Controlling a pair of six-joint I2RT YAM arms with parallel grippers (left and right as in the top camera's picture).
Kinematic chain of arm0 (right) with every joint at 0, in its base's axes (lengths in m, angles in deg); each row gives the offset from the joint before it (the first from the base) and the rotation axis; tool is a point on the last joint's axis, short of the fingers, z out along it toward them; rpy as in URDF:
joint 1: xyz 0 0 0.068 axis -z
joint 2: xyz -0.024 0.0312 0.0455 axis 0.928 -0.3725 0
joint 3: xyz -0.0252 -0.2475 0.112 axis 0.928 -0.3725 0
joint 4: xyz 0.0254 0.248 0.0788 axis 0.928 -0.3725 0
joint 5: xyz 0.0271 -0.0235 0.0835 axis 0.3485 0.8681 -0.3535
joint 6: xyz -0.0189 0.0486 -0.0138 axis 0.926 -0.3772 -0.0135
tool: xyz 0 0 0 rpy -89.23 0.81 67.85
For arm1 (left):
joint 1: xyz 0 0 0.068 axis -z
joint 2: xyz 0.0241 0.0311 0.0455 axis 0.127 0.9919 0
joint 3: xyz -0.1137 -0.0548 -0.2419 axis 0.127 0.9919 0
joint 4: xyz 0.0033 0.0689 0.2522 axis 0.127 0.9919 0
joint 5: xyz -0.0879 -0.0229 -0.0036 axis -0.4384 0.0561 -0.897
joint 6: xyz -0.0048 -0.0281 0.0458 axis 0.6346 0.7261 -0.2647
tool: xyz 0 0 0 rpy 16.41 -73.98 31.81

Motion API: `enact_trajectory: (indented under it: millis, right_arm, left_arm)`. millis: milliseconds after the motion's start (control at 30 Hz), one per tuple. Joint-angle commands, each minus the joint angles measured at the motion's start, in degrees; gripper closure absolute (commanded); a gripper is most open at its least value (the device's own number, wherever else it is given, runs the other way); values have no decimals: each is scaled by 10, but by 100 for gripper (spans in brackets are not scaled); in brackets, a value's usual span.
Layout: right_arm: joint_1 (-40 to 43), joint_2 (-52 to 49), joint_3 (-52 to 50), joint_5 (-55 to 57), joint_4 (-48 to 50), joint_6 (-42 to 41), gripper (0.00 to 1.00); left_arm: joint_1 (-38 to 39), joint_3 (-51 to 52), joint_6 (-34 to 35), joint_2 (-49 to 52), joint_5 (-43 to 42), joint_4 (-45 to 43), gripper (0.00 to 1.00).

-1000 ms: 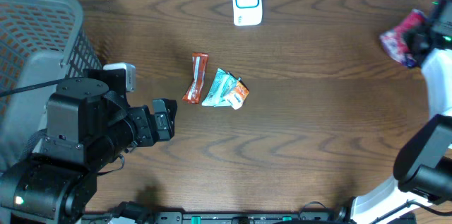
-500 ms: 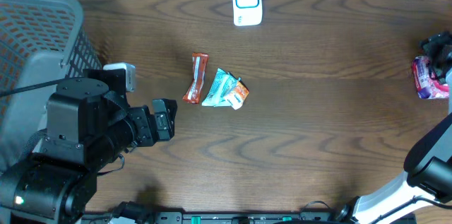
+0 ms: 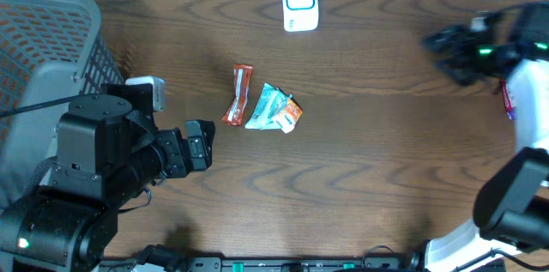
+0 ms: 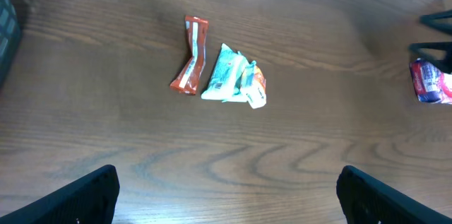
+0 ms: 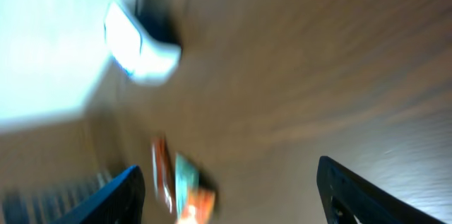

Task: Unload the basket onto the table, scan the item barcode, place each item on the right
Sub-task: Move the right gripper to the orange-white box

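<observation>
right pincer is hanging empty over the far right of the dark brown wood-grain table, jaws standing well apart; its wrist view is blurring too much to add detail. left pincer is waiting wide and empty beside the grey mesh basket. pink-and-purple foil packet is lying at the right edge, clear of the fingers. judging that the next item is waiting in the centre: slim red-orange bar wrapper, crinkled teal sachet, and small orange sachet touching the teal one. white rounded scanner with a blue-rimmed window is sitting at the far edge. advising: taking the orange sachet, nearest this arm, coming down from above, pinching across its narrow width without catching the teal one, then turning the barcode face flat toward the scanner window. barcode side is not showing from here.
</observation>
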Motion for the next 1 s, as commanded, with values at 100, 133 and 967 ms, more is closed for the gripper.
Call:
enact_trajectory:
  millis: [100,133,967]
  right_arm:
    - [-149,3,-24,54,-63,76,25]
    - [-170,3,-25,54,-63,76,25]
    - [-556,-85,-25,503,91,-181,37]
  left_arm:
    - [1,-2,-1,-2,5,0,2]
    - [1,-2,-1,-2,5,0,2]
    - [1,-2,-2,-2,5,0,2]
